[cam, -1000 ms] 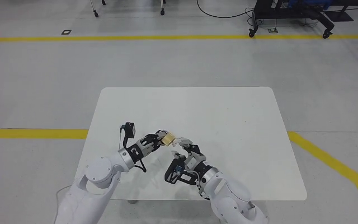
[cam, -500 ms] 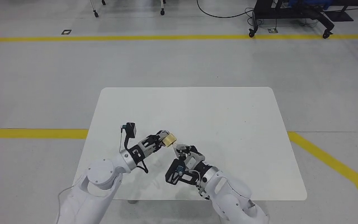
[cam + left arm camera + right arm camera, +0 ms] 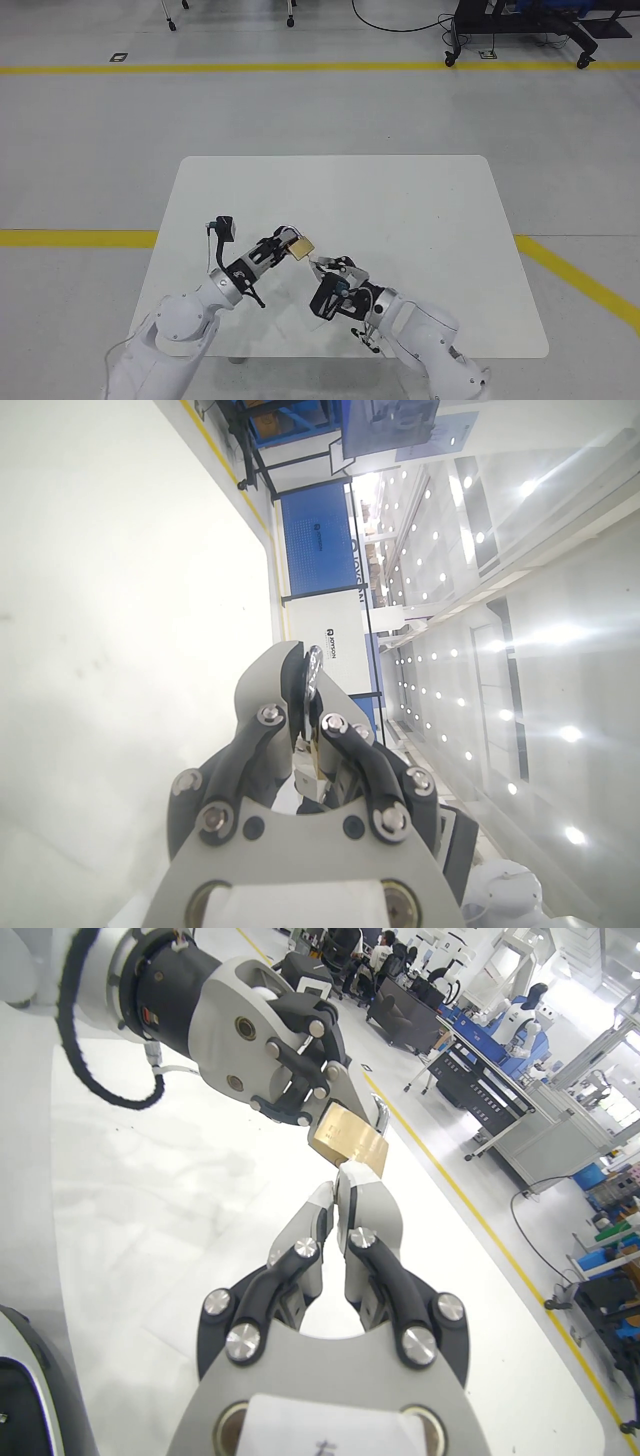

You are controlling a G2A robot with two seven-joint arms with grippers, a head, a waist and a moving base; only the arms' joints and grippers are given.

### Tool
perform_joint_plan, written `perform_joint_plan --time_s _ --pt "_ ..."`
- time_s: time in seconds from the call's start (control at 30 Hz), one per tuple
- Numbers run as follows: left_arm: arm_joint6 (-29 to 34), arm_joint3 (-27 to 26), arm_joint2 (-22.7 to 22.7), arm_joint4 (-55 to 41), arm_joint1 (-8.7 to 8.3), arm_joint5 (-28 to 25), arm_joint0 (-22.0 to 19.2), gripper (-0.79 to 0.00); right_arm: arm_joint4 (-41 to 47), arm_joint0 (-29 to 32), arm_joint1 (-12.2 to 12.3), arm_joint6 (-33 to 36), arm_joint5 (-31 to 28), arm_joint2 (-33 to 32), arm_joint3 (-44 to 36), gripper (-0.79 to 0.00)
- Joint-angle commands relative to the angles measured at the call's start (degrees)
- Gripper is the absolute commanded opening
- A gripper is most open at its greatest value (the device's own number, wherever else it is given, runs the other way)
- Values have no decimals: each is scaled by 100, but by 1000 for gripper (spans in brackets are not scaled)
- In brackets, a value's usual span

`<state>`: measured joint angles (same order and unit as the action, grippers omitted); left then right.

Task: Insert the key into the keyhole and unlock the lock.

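A brass padlock [image 3: 299, 246] with a silver shackle is held above the white table [image 3: 420, 200] by my left gripper [image 3: 286, 243], which is shut on it. In the left wrist view the shackle [image 3: 311, 672] sits between the fingers of the left gripper [image 3: 305, 682]. In the right wrist view the padlock [image 3: 350, 1140] hangs from the left gripper [image 3: 350, 1098], keyhole end towards me. My right gripper [image 3: 335, 1185] is shut, its tips right at the lock's lower face. The key [image 3: 341, 1162] shows as a small sliver between tips and lock. From above, the right gripper [image 3: 318, 265] meets the lock from the near right.
Both arms meet near the middle of the table, well back from its front edge [image 3: 300, 356]. Yellow floor lines [image 3: 300, 68] run beyond and beside it. Carts and workbenches [image 3: 500, 1078] stand well away from the table.
My right arm has swung its elbow out to the right and its gripper has turned, staying at the lock. The left arm has shifted slightly with the padlock.
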<state>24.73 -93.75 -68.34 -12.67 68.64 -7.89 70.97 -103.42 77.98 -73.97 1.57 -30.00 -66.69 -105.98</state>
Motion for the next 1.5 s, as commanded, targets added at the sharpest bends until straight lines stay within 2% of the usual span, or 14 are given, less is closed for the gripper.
perform_joint_plan --time_s 0.0,0.47,0.6,0.63,0.67,0.73,0.77,0.83,1.03,1.27,1.37,1.47 --pt "-73 -1 2 111 4 -183 29 -785 272 -43 14 -100 -198 -83 88 -785" --pt "95 53 -59 356 3 -285 41 -785 1501 -343 95 -640 -1154 -380 647 -785" --pt "135 33 -47 483 1 -277 57 -785 1748 -424 104 -524 -1128 -420 807 -785" --pt "141 32 -49 486 2 -269 59 -785 1773 -434 106 -489 -1117 -409 801 -763" --pt "152 27 -52 490 2 -254 59 -785 1793 -443 109 -461 -1119 -401 802 -542" --pt "162 17 -61 500 2 -221 61 -785 1721 -467 120 -364 -1059 -403 784 -437" --pt "170 10 -65 496 3 -195 63 -785 1491 -465 125 -178 -817 -417 729 -265" --pt "200 -17 -68 503 2 -139 65 -785 1034 -373 114 148 -270 -277 481 -55" --pt "297 -95 5 623 6 -41 94 -785 400 -280 104 339 192 56 224 -114" --pt "264 -12 23 606 21 -4 75 -785 -598 -206 155 231 193 340 -25 -123" --pt "257 -3 34 604 27 7 65 -785 -753 -165 168 176 211 395 -78 -117" --pt "244 -5 37 615 32 23 65 -785 -843 -131 180 157 254 404 -111 -145"
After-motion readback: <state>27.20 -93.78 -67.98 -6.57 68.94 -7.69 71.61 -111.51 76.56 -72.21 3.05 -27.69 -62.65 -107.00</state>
